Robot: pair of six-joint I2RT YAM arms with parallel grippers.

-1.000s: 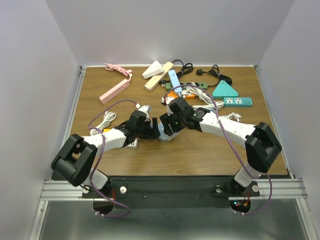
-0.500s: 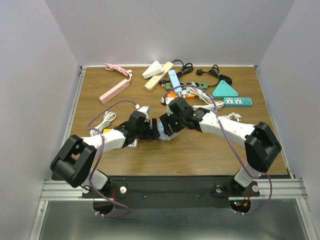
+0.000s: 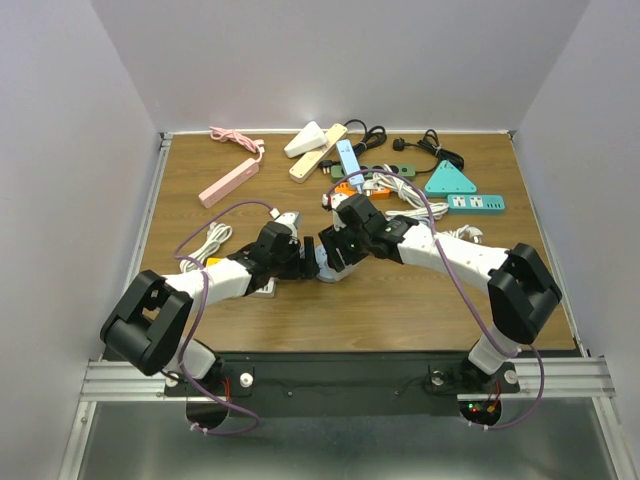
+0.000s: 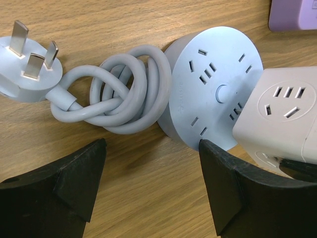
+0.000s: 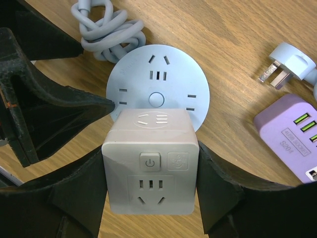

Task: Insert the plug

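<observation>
While snug in right end effector (image 5: 150, 171), beige cube adapter (image 5: 150, 144) over blue socket (image 5: 157, 74); left end effector (image 4: 151, 163) agape.

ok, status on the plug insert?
Right gripper shut on cube adapter, over edge of round strip; seating unclear. Left gripper open, empty, beside it. Coiled cord off to the side, nothing blocking.

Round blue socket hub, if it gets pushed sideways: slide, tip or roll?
Likely slides, not tips: the hub lies flat and low on the smooth wooden table. Its thick knotted cord probably drags along stiffly. The left gripper is open, not bracing it.
</observation>
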